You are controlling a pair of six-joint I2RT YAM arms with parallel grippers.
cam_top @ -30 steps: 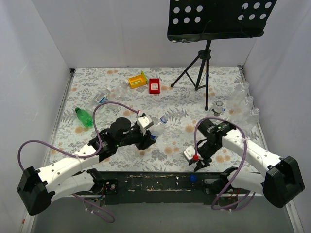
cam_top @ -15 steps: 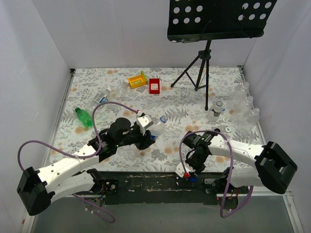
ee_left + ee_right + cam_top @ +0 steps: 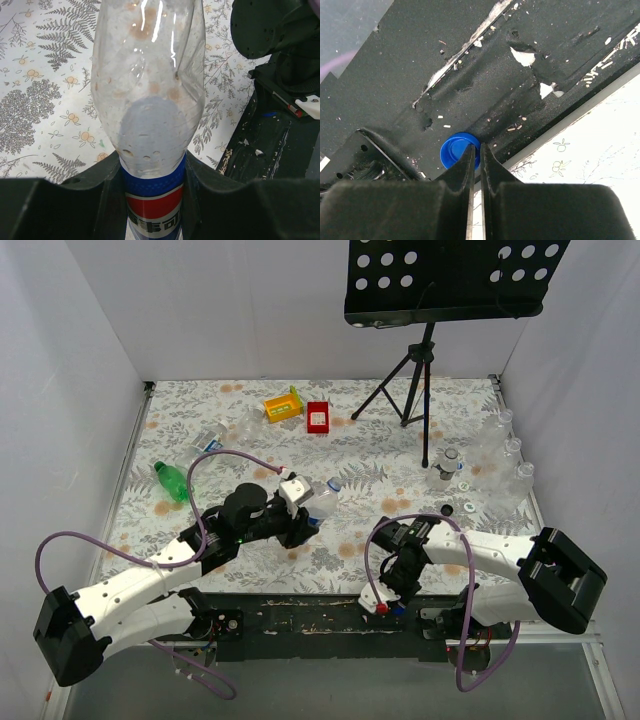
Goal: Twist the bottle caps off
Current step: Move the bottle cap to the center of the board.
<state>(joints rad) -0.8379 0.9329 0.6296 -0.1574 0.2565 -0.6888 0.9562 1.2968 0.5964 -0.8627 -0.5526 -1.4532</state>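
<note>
The Pepsi bottle (image 3: 150,90) is clamped at its label by the left gripper (image 3: 152,172); its neck lies out of the wrist view, so no cap can be confirmed there. The right gripper (image 3: 476,150) is over the black base plate (image 3: 530,75), with its jaws drawn almost together on the rim of a blue cap. The cap (image 3: 452,152) is at their tips. Cap pick-up is judged under way. Next, the right jaws must be kept shut and raised with the cap.

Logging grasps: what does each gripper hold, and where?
Left gripper clamps the Pepsi bottle at its labelled band; right gripper, shut, holds a blue cap by its rim at the tips.
</note>
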